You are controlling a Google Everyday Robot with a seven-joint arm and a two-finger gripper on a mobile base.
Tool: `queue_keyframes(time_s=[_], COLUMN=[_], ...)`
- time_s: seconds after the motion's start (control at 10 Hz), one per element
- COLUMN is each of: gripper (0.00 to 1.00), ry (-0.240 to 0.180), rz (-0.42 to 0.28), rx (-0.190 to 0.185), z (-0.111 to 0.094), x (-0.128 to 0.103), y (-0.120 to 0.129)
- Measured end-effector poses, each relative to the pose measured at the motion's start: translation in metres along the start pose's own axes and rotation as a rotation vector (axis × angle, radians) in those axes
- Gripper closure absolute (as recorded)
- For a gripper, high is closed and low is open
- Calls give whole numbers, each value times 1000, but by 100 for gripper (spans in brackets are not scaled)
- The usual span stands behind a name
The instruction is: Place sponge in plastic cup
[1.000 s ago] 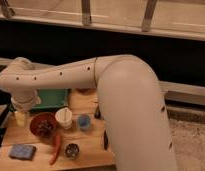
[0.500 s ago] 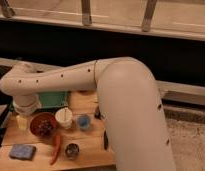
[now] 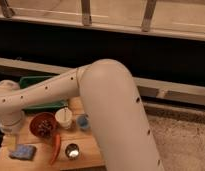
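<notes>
A blue sponge [image 3: 23,151] lies flat at the front left of the wooden table [image 3: 91,156]. A white plastic cup [image 3: 63,118] stands upright near the table's middle, with a small blue cup [image 3: 83,121] right beside it. My white arm [image 3: 96,95] sweeps in from the right and bends down at the far left. My gripper [image 3: 11,134] hangs at the end of it by the table's left edge, just above and behind the sponge. The wrist mostly hides it.
A dark red bowl [image 3: 44,126] with brownish contents stands left of the white cup. An orange-red carrot-like item [image 3: 57,147] and a metal can [image 3: 72,151] lie in front. A green tray [image 3: 40,102] sits behind. The yellowish thing at the left edge is part of my gripper.
My arm's left end has dropped lower and a little left, toward the table's left edge. The things on the table have not moved.
</notes>
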Motion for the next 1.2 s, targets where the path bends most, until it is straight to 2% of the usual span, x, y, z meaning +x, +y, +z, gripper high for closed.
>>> queue_keyframes(time_s=[0.2,0.6,0.8,1.0,1.2], gripper=[24,24,24,24,24], ry=[4,7,37,71,63], rz=[-69,-67,-72,-74,-58], rx=[-15,-13,-25,-31,-25], z=[21,21,33,63,97], x=[-16,-15,-22,-21,-18], y=[14,12,13,9,5])
